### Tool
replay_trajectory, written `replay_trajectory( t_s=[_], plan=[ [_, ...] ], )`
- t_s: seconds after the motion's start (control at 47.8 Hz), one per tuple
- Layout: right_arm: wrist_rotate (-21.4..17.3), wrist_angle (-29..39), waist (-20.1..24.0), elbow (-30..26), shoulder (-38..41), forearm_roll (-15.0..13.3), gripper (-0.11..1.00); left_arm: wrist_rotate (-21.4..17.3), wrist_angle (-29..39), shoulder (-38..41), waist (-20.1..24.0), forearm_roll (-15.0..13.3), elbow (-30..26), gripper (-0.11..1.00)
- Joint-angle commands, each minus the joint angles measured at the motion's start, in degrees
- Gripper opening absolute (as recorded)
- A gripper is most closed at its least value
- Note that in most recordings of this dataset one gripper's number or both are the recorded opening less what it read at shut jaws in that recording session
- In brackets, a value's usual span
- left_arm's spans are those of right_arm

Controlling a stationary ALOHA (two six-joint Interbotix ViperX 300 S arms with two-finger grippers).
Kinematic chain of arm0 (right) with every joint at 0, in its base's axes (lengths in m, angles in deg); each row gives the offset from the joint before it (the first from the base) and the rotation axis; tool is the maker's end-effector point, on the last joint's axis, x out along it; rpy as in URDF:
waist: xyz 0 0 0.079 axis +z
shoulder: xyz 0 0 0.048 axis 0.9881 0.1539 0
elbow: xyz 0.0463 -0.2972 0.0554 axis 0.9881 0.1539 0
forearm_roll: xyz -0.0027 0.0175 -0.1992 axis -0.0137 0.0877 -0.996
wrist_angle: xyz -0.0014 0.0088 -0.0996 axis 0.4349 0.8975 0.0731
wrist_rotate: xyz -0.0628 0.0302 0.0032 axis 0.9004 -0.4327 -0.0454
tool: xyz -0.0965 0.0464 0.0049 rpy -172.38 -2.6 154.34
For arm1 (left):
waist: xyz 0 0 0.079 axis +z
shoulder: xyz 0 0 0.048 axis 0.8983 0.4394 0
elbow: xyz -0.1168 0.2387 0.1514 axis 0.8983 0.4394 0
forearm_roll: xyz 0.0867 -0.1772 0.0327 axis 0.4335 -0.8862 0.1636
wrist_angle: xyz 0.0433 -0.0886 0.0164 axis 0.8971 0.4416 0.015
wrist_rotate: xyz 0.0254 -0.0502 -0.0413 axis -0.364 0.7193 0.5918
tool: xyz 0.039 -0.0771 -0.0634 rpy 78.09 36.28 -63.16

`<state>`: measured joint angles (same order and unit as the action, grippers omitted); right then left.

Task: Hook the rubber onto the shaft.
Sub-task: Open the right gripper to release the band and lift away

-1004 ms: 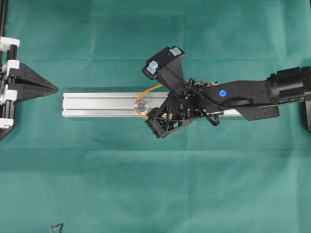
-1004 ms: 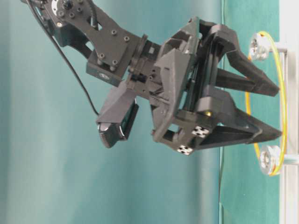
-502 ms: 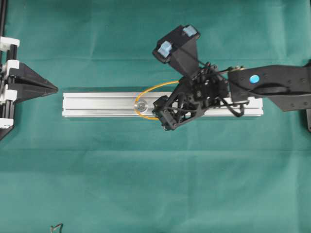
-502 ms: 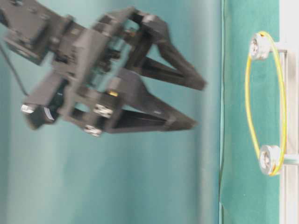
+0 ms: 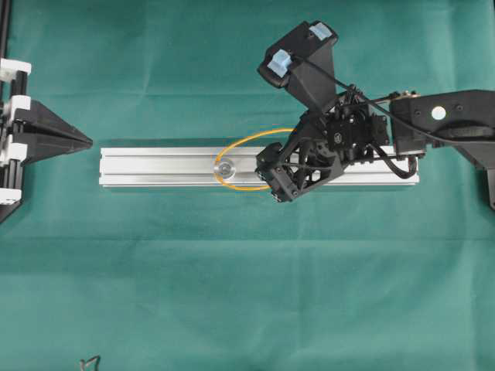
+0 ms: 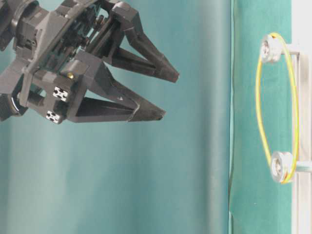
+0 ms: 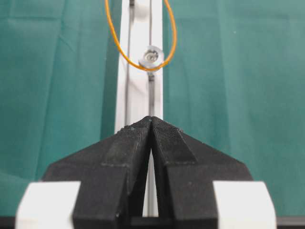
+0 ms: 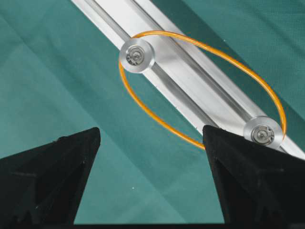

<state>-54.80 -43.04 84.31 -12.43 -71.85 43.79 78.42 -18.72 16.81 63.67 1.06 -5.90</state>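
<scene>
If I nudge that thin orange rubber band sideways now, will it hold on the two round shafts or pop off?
The thin orange rubber band looks floppy: it bows outward between the two round metal shafts rather than running taut. A light nudge would probably just flex it. The shafts' flanged heads likely keep it on, though slack cord could slip over them.

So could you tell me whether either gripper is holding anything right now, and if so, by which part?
Nothing is held. The right gripper is open and empty above the rail; the rubber band is looped around both shafts. The left gripper is shut on nothing.
</scene>
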Motion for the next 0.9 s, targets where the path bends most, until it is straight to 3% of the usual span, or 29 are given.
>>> replay_trajectory(
  t_s=[0.0,0.126,0.377,0.481,0.607,0.879],
  plan=[
    [1.05,-0.09,0.0,-1.32,-1.58,-0.18,0.92,0.0,-0.26,0.35,0.0,0.18,-1.93,0.0],
    [6.42,0.09,0.09,-1.32,-1.67,-0.18,0.92,0.09,-0.35,0.35,0.0,0.18,-2.02,0.0],
    [23.99,0.53,0.0,-1.23,-1.76,-0.18,0.92,0.18,-0.26,0.35,0.0,0.18,-2.02,0.0],
    [29.53,1.32,0.0,-1.23,-1.67,-0.09,0.92,0.18,-0.26,0.26,0.0,0.18,-2.02,0.0],
    [32.43,1.85,0.0,-1.23,-1.76,-0.09,0.92,0.18,-0.26,0.18,0.0,0.18,-2.02,0.0],
    [33.31,1.85,0.0,-0.7,-4.48,-0.18,0.91,0.18,-0.26,0.18,0.0,0.18,-1.93,0.0]
  ],
)
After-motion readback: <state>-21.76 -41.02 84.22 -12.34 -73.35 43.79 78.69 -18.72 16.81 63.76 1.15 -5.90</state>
